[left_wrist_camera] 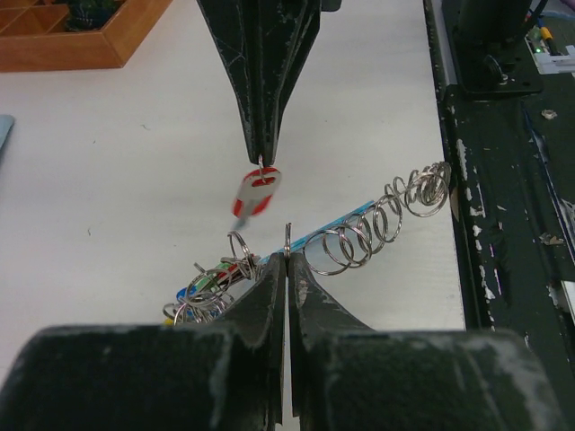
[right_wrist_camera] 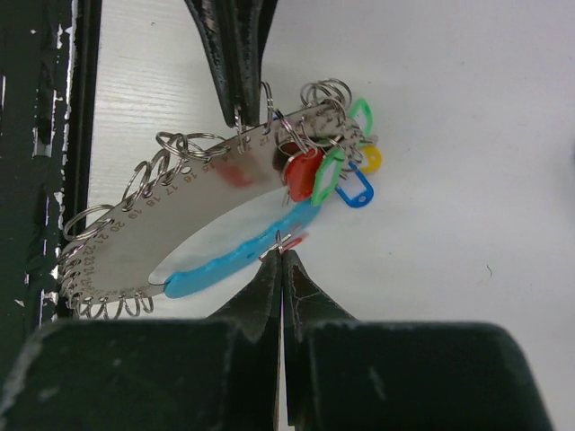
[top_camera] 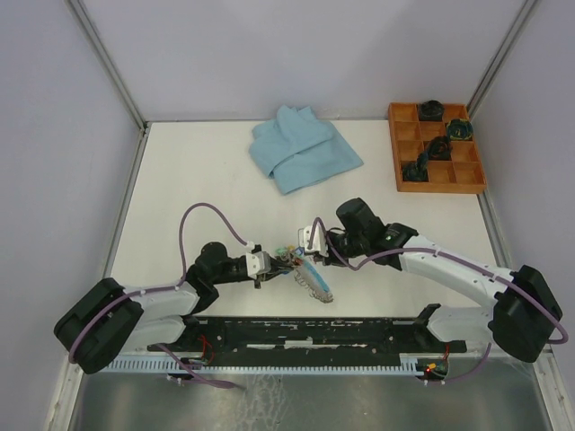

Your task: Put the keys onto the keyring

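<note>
The keyring [right_wrist_camera: 171, 224] is a curved metal plate with a light-blue segment [right_wrist_camera: 225, 260] and many small wire loops [left_wrist_camera: 373, 226] along its edge. It hangs between both grippers near the table's front [top_camera: 312, 279]. Several keys with green, red, blue and yellow tags [right_wrist_camera: 334, 169] are bunched at one end. My left gripper [left_wrist_camera: 287, 260] is shut on one of the keyring's small loops and shows from above in the right wrist view [right_wrist_camera: 241, 121]. My right gripper [right_wrist_camera: 285, 256] is shut on the little ring of a red-tagged key [left_wrist_camera: 255, 191], just beside the blue segment.
A folded light-blue cloth [top_camera: 304, 148] lies at the back middle. An orange wooden compartment tray [top_camera: 393, 153] with dark objects stands at the back right. The black base rail [top_camera: 314, 332] runs along the near edge, close under the keyring.
</note>
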Robot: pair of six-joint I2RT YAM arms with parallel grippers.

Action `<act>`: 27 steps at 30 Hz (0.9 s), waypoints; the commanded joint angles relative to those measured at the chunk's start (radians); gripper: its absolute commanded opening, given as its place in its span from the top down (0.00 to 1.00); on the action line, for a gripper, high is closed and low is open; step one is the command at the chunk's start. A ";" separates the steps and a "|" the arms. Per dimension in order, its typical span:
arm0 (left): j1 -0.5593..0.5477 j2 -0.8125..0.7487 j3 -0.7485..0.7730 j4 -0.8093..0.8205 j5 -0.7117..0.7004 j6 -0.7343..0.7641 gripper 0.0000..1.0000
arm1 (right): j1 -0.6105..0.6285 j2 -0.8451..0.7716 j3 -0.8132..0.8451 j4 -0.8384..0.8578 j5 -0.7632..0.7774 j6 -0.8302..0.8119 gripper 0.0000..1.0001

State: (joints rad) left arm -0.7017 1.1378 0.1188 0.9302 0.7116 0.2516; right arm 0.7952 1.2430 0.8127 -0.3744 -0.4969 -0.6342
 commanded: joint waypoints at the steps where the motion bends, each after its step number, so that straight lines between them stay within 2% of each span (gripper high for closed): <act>1: 0.004 0.013 0.032 0.091 0.057 0.017 0.97 | 0.024 -0.038 -0.021 0.090 -0.060 -0.087 0.99; 12: 0.004 0.027 0.030 0.091 0.057 0.047 0.97 | 0.105 -0.055 -0.053 0.147 0.039 -0.115 0.99; 27: 0.004 0.015 0.031 0.081 0.053 0.037 0.97 | 0.143 -0.012 -0.043 0.148 0.046 -0.112 0.99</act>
State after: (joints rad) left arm -0.7017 1.1652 0.1188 0.9432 0.7437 0.2531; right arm 0.9295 1.2224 0.7612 -0.2722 -0.4580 -0.7395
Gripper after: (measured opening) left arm 0.043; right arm 0.012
